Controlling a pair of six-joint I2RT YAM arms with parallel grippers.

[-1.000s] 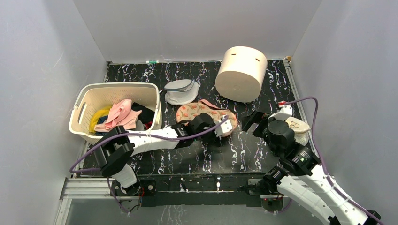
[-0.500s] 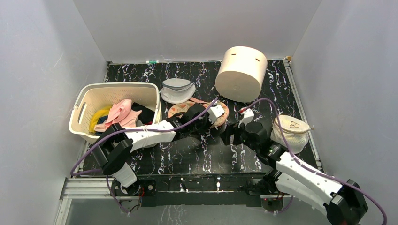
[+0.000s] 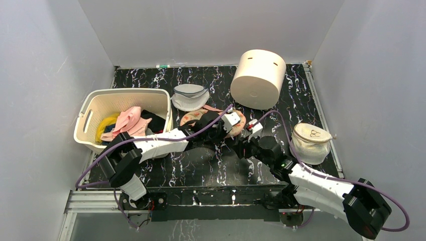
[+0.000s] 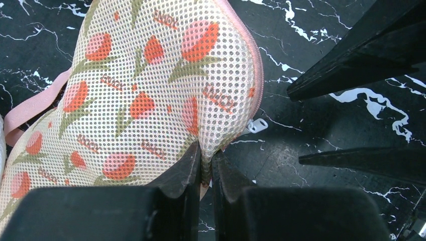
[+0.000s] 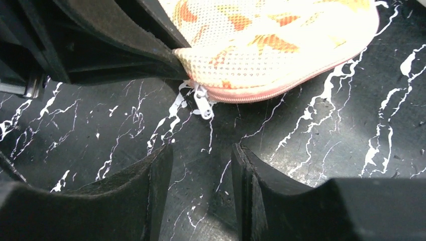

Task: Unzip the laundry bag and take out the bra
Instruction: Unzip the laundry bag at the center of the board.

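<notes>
The flower-print laundry bag (image 3: 194, 117) lies mid-table, partly under my left arm. My left gripper (image 4: 206, 155) is shut on a fold of the bag's mesh (image 4: 150, 85) near the pink zipper rim. The white zipper pull (image 5: 203, 105) hangs off the bag's edge (image 5: 271, 45) and is clear of the table. My right gripper (image 5: 201, 155) hovers open just short of that pull, with nothing between its fingers (image 5: 150, 175). In the top view, the right gripper (image 3: 241, 147) sits at the bag's near right end, beside the left gripper (image 3: 234, 133). The bra is hidden.
A cream laundry basket (image 3: 93, 108) with clothes stands at the left. Behind the bag lies a round grey-white mesh bag (image 3: 191, 98). A large cream cylinder (image 3: 258, 78) is at the back, and a round cream mesh pouch (image 3: 311, 143) at the right.
My right arm swung left from the cream pouch to the bag's zipper end, and its jaws narrowed. The left gripper drew the bag slightly back and left, then held still.
</notes>
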